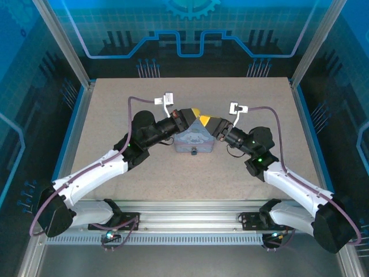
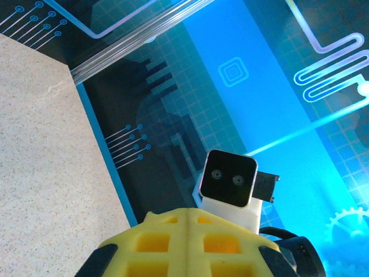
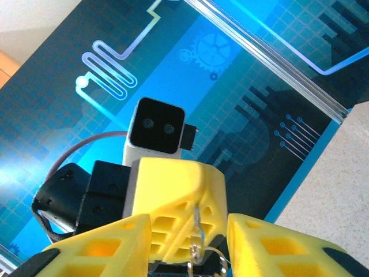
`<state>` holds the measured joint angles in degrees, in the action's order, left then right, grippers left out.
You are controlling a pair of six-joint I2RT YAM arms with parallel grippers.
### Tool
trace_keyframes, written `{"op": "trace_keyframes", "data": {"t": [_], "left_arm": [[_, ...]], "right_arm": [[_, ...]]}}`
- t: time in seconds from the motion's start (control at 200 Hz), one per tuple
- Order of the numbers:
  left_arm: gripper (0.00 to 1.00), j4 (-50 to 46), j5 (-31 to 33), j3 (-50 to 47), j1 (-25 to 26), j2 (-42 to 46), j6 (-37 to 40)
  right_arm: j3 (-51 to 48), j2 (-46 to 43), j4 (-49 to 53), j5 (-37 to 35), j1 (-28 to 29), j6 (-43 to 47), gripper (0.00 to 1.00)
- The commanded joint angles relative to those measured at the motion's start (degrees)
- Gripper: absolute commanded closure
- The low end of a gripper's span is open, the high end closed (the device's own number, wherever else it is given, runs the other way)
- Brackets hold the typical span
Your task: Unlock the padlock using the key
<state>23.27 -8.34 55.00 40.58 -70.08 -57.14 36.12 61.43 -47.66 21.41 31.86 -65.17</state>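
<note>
Silvery and thin, the key (image 3: 196, 234) appears pinched in the closed tips of the left hand (image 1: 195, 113), above the pale blue tin (image 1: 185, 144) mid-worktop (image 1: 115, 104). The right hand (image 1: 207, 122) faces it, fingers partly spread, gripping nothing I can make out. Stiff, light and slick, such a sliver would likely twist in a loose pinch. Hold it by the flat head, blade free. In the right wrist view its long axis runs up and down, with a wire ring at the lower end. The padlock (image 1: 194, 151), a dark speck, sits at the tin's near edge, its keyhole too small to tell.
</note>
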Motion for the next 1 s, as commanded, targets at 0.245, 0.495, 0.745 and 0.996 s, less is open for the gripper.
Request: {"op": "trace_keyframes", "data": {"t": [0.245,0.495,0.745,0.996], "left_arm": [[1.00,3.01,2.48,-0.77,0.30,1.18,-0.88],[1.00,3.75,3.02,-0.84,0.38,1.11,-0.98],[1.00,4.16,3.24,-1.04,0.36,1.27,-1.05],[1.00,4.16,3.41,-1.65,0.31,2.01,-1.08]], "right_arm": [[0.83,0.36,-3.19,-1.36,0.83,-1.00,0.60],[0.32,0.86,-3.71,-1.11,1.21,-1.27,0.70],[0.00,1.31,-3.58,-1.28,1.54,-1.45,0.74],[-0.61,0.89,-3.84,-2.35,1.54,-1.37,0.88]]}}
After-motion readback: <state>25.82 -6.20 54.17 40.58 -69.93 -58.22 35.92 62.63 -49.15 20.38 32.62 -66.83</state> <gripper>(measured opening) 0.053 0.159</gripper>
